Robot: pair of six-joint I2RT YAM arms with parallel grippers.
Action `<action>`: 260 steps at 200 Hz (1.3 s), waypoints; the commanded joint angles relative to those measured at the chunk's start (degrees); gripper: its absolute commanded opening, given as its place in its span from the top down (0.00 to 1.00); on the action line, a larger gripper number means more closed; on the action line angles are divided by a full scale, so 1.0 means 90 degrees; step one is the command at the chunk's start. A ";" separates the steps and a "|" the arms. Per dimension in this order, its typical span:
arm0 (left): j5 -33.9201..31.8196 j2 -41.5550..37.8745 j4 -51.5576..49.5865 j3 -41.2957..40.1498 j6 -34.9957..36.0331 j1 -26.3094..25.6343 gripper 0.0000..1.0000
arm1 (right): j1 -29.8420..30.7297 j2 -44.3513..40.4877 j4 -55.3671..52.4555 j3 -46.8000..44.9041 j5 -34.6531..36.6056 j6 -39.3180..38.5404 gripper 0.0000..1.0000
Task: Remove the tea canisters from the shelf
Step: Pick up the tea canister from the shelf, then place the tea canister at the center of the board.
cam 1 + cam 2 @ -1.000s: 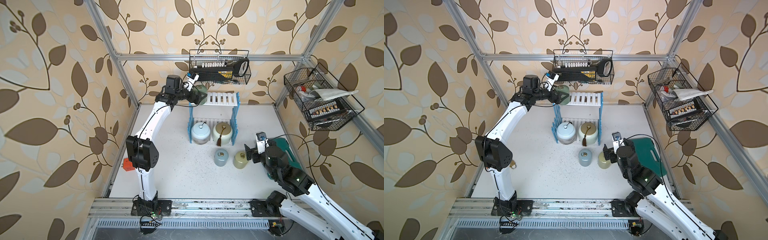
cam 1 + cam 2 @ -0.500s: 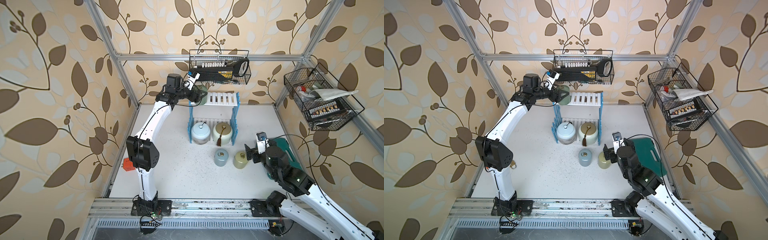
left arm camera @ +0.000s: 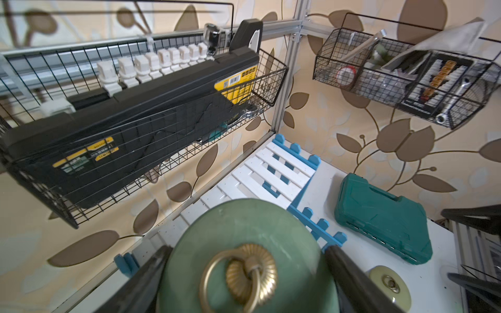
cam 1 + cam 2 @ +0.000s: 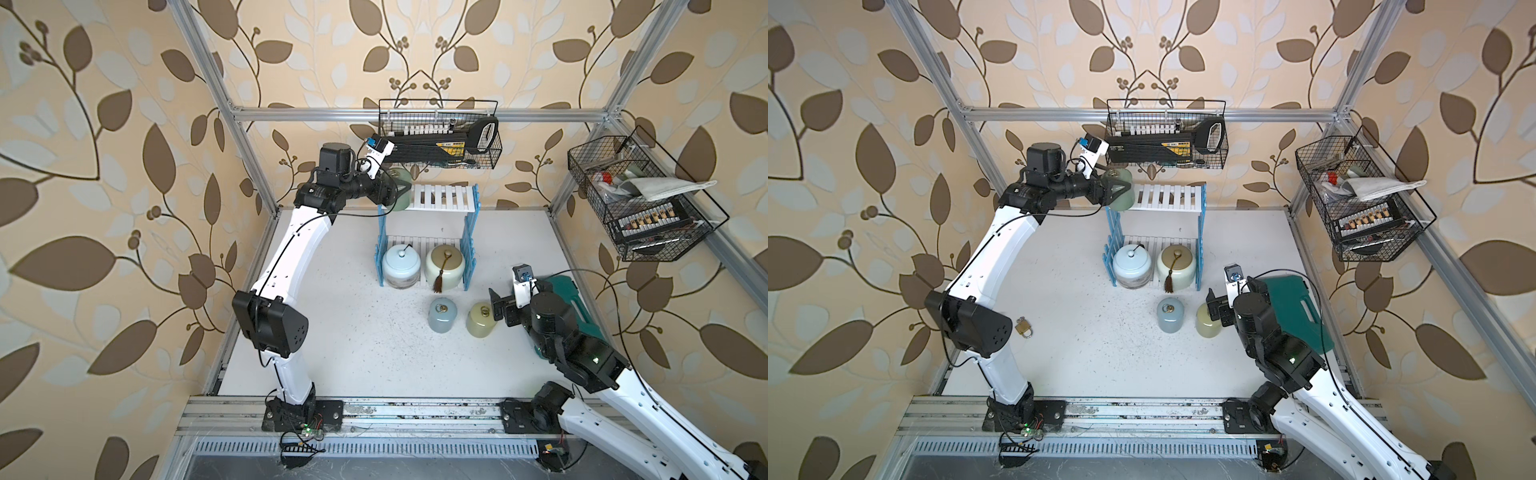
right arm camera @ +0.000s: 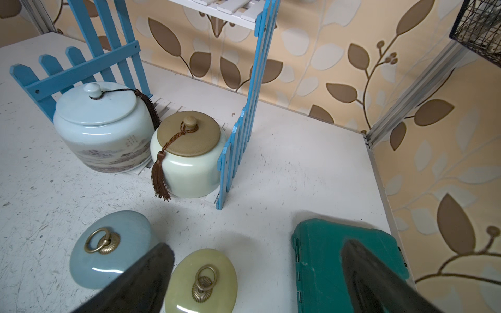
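Note:
The shelf [image 4: 442, 198] stands at the back of the table. Just above the left end of its top board is a sage green canister [image 4: 402, 198] [image 3: 244, 244] with a brass ring, and my left gripper [image 4: 397, 192] [image 3: 246, 271] is shut on its sides. The pale blue jar [image 4: 401, 266] and the cream jar with a brown tassel [image 4: 445, 266] sit on the lower board. The grey-blue canister [image 4: 442, 316] and the yellow-green canister [image 4: 480, 320] stand on the table in front. My right gripper [image 4: 498, 309] [image 5: 257, 252] is open beside the yellow-green canister [image 5: 202, 281], holding nothing.
A teal case [image 4: 569, 299] lies on the table under my right arm. A black wire basket [image 4: 440, 137] hangs just above the shelf top, and another wire basket [image 4: 640, 199] hangs on the right wall. A brass padlock [image 4: 1022, 327] lies by the left arm.
My left gripper's jaws have closed in onto the sage green canister and lifted it a little off the top board. The right arm and the other canisters have not moved.

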 commanded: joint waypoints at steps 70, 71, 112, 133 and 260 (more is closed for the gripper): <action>0.0596 -0.3043 0.1223 -0.2966 0.0287 -0.0137 0.57 | -0.0056 -0.0143 0.0073 -0.0071 0.0108 -0.0041 0.01; 0.0596 -0.3066 0.1238 -0.3007 0.0284 -0.0138 0.57 | -0.0054 -0.0150 0.0076 -0.0071 0.0108 -0.0041 0.01; 0.0788 -0.3821 0.1970 -0.4642 0.0349 -0.0264 0.57 | -0.0060 -0.0223 0.0082 -0.0079 0.0101 -0.0042 0.01; 0.0989 -0.3971 0.2512 -0.5346 0.0422 -0.0314 0.57 | -0.0054 -0.0241 0.0079 -0.0080 0.0098 -0.0042 0.01; 0.1025 -0.3484 0.5259 -0.8137 0.0370 -0.0691 0.58 | -0.0054 -0.0341 0.0094 -0.0082 0.0040 -0.0049 0.01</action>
